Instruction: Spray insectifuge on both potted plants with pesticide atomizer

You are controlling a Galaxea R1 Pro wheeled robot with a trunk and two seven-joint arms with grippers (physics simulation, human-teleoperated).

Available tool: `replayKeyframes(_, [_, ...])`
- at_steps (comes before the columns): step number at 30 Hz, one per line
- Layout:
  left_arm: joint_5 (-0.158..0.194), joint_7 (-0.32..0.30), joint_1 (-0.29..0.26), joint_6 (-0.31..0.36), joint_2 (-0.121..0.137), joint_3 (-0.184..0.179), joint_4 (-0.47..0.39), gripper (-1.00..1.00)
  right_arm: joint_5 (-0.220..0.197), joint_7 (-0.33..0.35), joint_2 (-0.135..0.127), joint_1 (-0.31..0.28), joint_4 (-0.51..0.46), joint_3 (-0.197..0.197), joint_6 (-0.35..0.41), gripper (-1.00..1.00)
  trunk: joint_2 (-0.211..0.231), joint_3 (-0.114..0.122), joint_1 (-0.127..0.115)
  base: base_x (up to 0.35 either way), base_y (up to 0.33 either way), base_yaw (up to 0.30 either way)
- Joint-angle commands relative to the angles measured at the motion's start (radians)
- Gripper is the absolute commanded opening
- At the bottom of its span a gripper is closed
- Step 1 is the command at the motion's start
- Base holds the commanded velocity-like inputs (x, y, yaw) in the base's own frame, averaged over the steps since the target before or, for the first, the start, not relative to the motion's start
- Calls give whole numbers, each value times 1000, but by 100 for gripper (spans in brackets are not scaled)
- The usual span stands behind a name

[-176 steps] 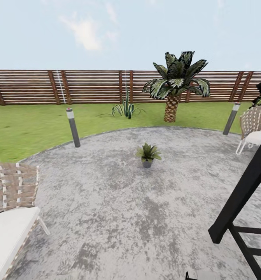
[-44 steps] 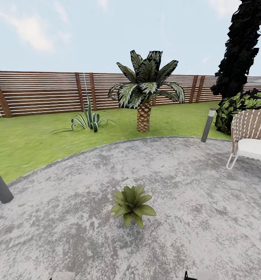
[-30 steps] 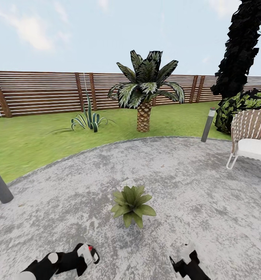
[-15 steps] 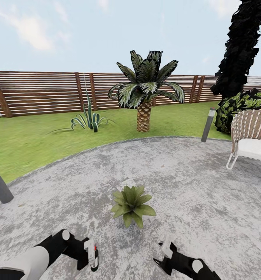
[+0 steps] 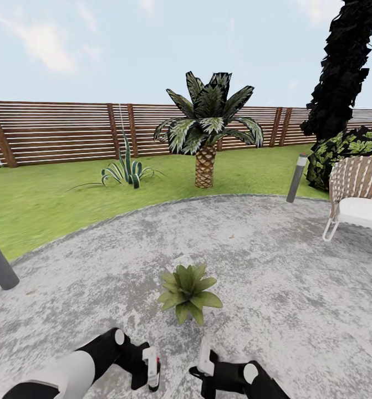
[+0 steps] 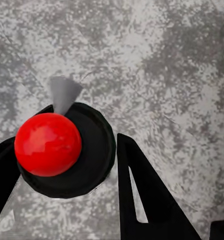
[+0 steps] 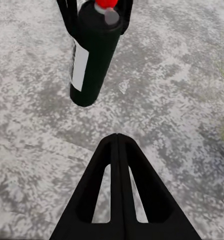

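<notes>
Head view: the mottled grey, rough-textured round patio curves against a green lawn and a brown slatted wooden fence. One potted plant, a low rosette of pointed green leaves, sits on the paving just ahead of both arms. The left end effector has its black fingers clamped on the pesticide atomizer, a slim bottle held upright above the patio. In the left wrist view its glossy red round top sits on a black cap between the two fingers. In the right wrist view the dark cylindrical body with its white label hangs over the paving. The right end effector sits near the bottle, its triangular fingers pressed together on nothing.
</notes>
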Motion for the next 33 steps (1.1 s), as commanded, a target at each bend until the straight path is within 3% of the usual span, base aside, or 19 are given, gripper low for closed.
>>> replayKeyframes(1, [-6, -1, 0, -6, -8, -5, -1, -100, 6, 5, 3, -1, -2, 4, -3, -100, 0, -1, 0, 0, 0, 0])
replayKeyframes(3, [-19, -2, 0, -7, -24, -5, -1, -100, 5, 5, 4, -1, -3, 13, -3, -100, 0, -1, 0, 0, 0, 0])
replayKeyframes(6, [-73, -2, 0, -11, -47, -3, -1, -100, 4, 5, 4, -1, -5, 17, -3, -100, 0, -1, 0, 0, 0, 0])
replayKeyframes(16, [-111, -3, 11, -18, -53, -2, 0, -100, 2, 5, 4, -1, -28, 17, -3, -100, 0, -1, 0, 0, 0, 0])
replayKeyframes(20, [-114, 2, 11, -19, -53, -2, 0, -100, 2, 5, 4, -1, -35, 17, -3, -100, 0, -1, 0, 0, 0, 0])
replayKeyframes(26, [-104, 67, 11, -20, -58, 1, 1, -100, 1, 5, 21, -1, -48, 17, -3, -100, 0, -1, 0, 0, 0, 0])
replayKeyframes(33, [-103, 72, 14, -23, -75, 1, 2, -100, 1, 5, 24, -1, -48, 18, -3, -100, 0, -1, 0, 0, 0, 0])
